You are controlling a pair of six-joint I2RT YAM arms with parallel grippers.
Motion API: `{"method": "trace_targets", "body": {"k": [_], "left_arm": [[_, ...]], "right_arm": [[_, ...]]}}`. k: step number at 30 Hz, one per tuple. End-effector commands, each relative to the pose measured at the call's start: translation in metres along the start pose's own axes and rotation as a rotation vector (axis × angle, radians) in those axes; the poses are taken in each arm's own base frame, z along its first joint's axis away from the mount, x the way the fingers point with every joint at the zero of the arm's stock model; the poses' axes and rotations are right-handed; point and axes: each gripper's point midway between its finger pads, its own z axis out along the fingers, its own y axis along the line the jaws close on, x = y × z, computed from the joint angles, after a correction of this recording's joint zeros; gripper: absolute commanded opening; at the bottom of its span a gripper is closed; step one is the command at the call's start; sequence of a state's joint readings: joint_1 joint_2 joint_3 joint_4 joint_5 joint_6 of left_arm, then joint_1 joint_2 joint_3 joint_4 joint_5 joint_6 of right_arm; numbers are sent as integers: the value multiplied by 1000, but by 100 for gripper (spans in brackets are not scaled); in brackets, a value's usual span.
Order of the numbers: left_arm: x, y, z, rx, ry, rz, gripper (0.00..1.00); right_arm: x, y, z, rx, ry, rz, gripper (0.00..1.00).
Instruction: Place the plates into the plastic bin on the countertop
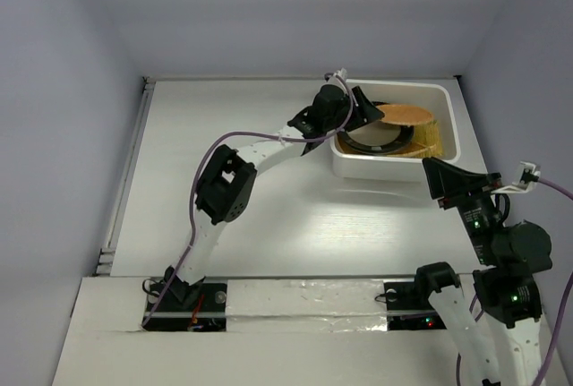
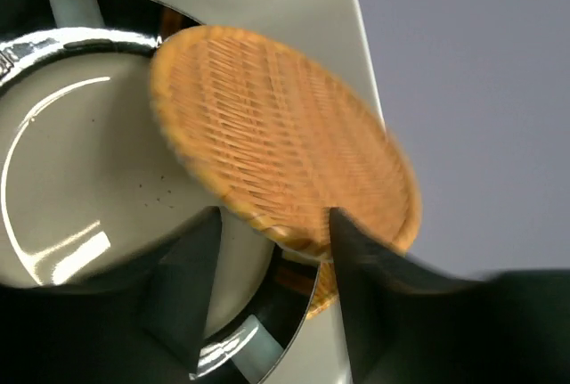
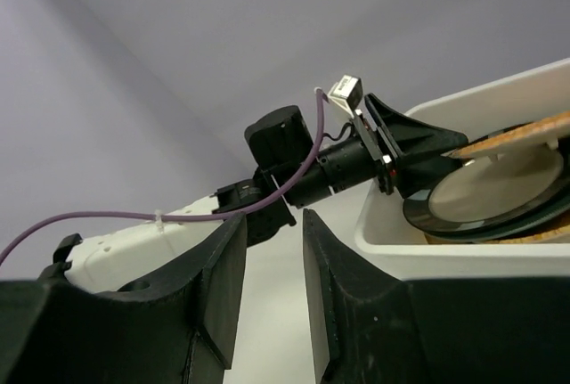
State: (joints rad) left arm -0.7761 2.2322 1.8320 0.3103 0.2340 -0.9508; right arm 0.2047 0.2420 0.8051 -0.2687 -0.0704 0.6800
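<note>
The white plastic bin (image 1: pixel 448 92) stands at the back right of the countertop (image 1: pixel 233 117). In it lie a black-rimmed cream-centred plate (image 1: pixel 380 141) and a yellow-green slatted plate (image 1: pixel 431 140). A woven tan plate (image 1: pixel 405 115) rests tilted on top; it also shows in the left wrist view (image 2: pixel 276 134) and in the right wrist view (image 3: pixel 525 133). My left gripper (image 1: pixel 365 110) is over the bin's left rim, jaws apart (image 2: pixel 274 224), with the woven plate's near edge at its fingertips, not clamped. My right gripper (image 1: pixel 448 175) is open and empty (image 3: pixel 274 219), near the bin's front right corner.
Pale walls close in the countertop on three sides. The bin's near wall (image 3: pixel 445 255) is beyond my right fingers. The left arm (image 1: pixel 224 184) stretches diagonally across the middle of the table, with its purple cable (image 3: pixel 178 215) looping above it.
</note>
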Motion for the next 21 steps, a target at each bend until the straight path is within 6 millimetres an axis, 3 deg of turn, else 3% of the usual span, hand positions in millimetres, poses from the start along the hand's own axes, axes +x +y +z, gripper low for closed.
{"method": "trace_targets", "body": {"k": [1,3,5,6,8,9,12,15,16,18,19,21], "left_arm": [[-33,-53,-14,94,-73,59,52],[-37,-54,-19,76,-86,99,64],[-47,-64,-29,79,-118,153,89],[-50,-68,-33,80,-124,174,99],[-61,-87,-47,96,-151,219,99],[-65,-91,-53,93,-161,258,99],[-82,-115,-85,109,-223,337,99],[-92,-130,-125,111,-285,392,99],[-94,-132,-148,102,-314,417,99],[-98,-142,-175,126,-359,432,99],[-96,-141,-202,119,-385,466,99],[-95,-138,-229,104,-416,487,99]], "right_arm": [[-19,7,-8,3,-57,-28,37],[-23,5,-10,21,-72,-32,39],[-28,1,-13,46,-92,-41,40],[-32,0,-15,61,-110,-44,45],[-38,-2,-19,84,-131,-52,53],[-42,-5,-21,103,-149,-56,62],[-55,-6,-29,132,-193,-70,79],[-68,-6,-39,160,-235,-86,89],[-69,-7,-41,172,-240,-94,91],[-77,-8,-47,193,-269,-101,94],[-82,-6,-51,192,-284,-108,94],[-86,-6,-55,198,-300,-114,95]]}}
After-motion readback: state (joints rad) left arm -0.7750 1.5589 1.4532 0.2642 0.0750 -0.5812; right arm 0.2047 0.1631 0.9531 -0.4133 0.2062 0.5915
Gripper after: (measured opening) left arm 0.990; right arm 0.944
